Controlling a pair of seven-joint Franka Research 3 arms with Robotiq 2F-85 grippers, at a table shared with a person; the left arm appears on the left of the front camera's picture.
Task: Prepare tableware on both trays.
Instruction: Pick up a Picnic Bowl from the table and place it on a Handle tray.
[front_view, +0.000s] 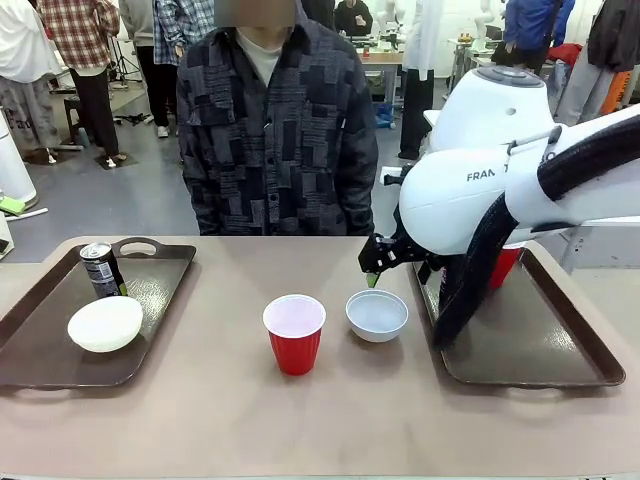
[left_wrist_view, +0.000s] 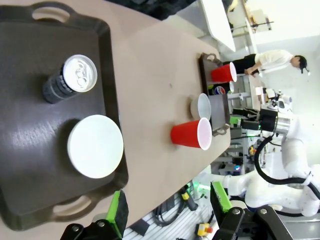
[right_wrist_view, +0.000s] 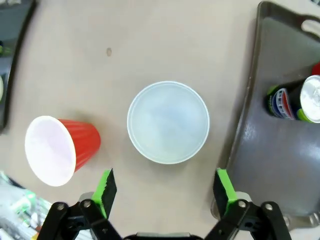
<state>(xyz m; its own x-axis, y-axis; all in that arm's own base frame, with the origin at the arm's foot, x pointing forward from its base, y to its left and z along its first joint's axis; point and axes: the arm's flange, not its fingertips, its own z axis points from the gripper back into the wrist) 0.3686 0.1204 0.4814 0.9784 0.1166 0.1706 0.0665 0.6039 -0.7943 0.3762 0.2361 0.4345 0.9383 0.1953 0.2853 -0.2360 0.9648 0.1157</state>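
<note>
Poised with right hand (right_wrist_view: 164, 186) open above grey-white bowl (right_wrist_view: 168, 122) on bench (right_wrist_view: 150, 40); next: descend, pinch rim, carry onto tray (right_wrist_view: 270, 150) beside bowl.

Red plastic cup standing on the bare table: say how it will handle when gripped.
The red plastic cup looks empty, so probably light. Wide mouth, narrow base: a high push may tip it. Plastic walls likely flex.
</note>
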